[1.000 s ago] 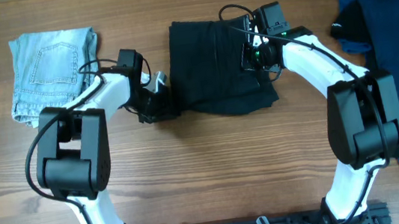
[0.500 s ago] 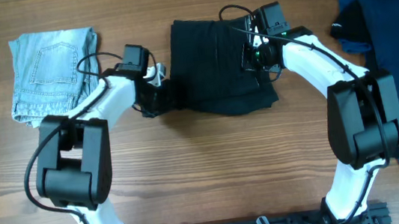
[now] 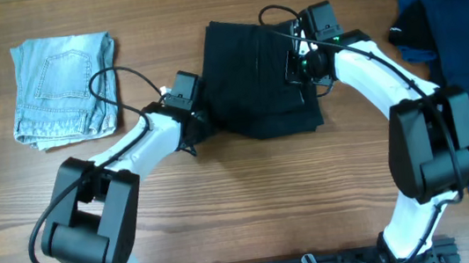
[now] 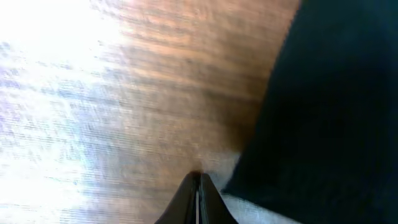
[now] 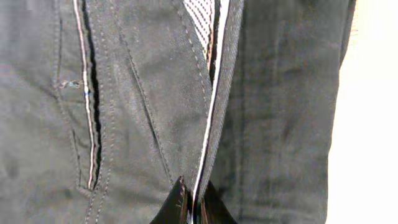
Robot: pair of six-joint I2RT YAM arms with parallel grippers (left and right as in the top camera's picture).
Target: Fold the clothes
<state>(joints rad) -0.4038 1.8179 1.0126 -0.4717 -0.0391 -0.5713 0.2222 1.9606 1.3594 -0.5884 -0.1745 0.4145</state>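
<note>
The black shorts (image 3: 256,89) lie spread in the middle of the table, partly folded. My right gripper (image 3: 303,69) rests on their right part. In the right wrist view it (image 5: 194,186) is shut on a light-stitched edge of the black shorts (image 5: 137,106). My left gripper (image 3: 197,129) sits at the shorts' lower-left edge. In the left wrist view its jaws (image 4: 199,178) are shut over bare wood, with the black fabric (image 4: 329,106) just to their right and nothing between them.
A folded light-blue denim piece (image 3: 64,89) lies at the far left. A heap of royal-blue and black clothes (image 3: 468,78) covers the table's right side. Both arm bases stand at the front edge.
My left gripper has turned at the black shorts' left edge and closed. That edge has shifted slightly right. The right arm has stayed put.
</note>
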